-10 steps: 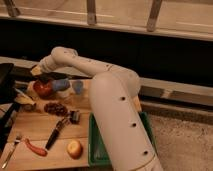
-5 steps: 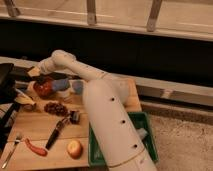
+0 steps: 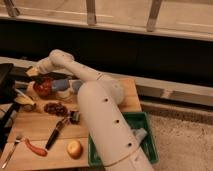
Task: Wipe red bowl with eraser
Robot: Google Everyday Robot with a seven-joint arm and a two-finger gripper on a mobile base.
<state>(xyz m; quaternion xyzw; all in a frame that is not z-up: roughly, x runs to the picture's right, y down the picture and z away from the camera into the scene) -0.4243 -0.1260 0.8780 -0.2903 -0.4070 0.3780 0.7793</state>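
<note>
Gripper: above-left of red bowl, how near its rim is unclear; fingers' state cannot be told.

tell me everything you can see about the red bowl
The small round orange-red bowl sits upright on the wooden table near its far left corner, its glossy rim facing up. The gripper hangs above its far left edge; contact is unclear. A dark purple bunch of grapes lies in front, apart from it.

Apple, knife, fork on table; green bin beside.
</note>
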